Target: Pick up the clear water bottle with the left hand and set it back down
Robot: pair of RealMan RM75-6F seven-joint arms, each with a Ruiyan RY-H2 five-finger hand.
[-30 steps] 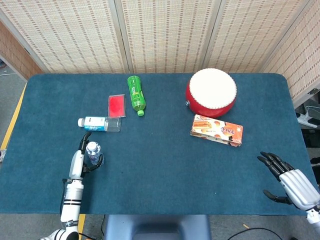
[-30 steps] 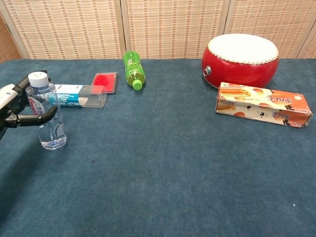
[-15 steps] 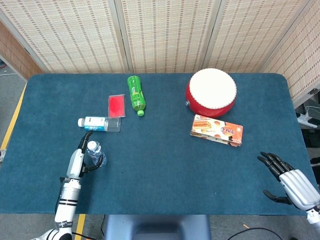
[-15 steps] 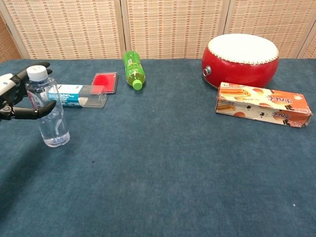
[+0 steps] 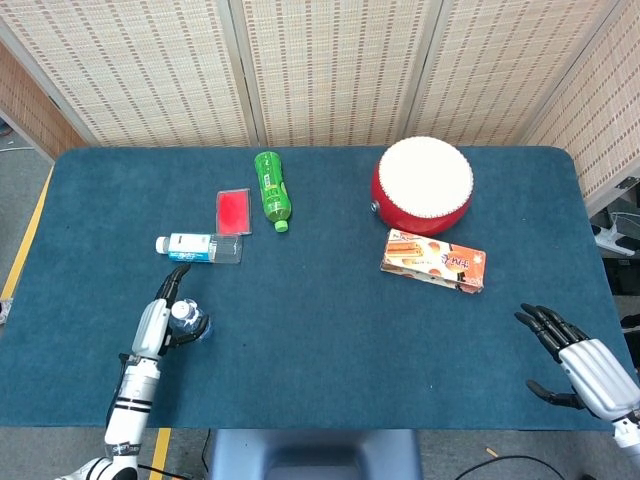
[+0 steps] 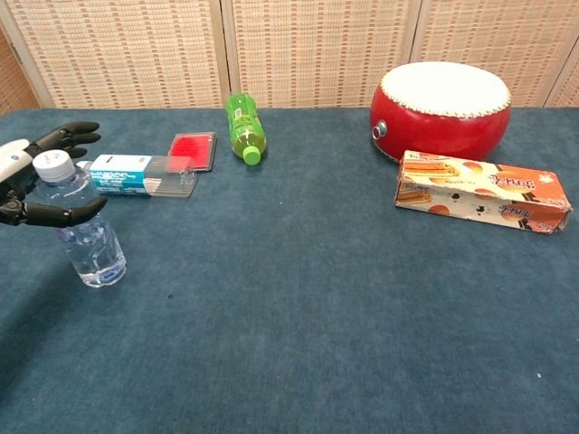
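Blue cloth covers the bench (image 5: 330, 330). At its far side sits a red drum (image 5: 422, 185) with a white head; just in front lies an orange biscuit box (image 5: 433, 261). A green bottle (image 5: 270, 188) lies on its side beside a red case (image 5: 232, 211) and a clear plastic bottle with a blue-and-white label. The clear water bottle (image 6: 86, 231) stands upright near the front left edge, the left hand (image 5: 165, 318) around its upper part with its fingers (image 6: 63, 212) spread; whether they grip cannot be told. The right hand (image 5: 582, 360) rests empty, fingers apart.
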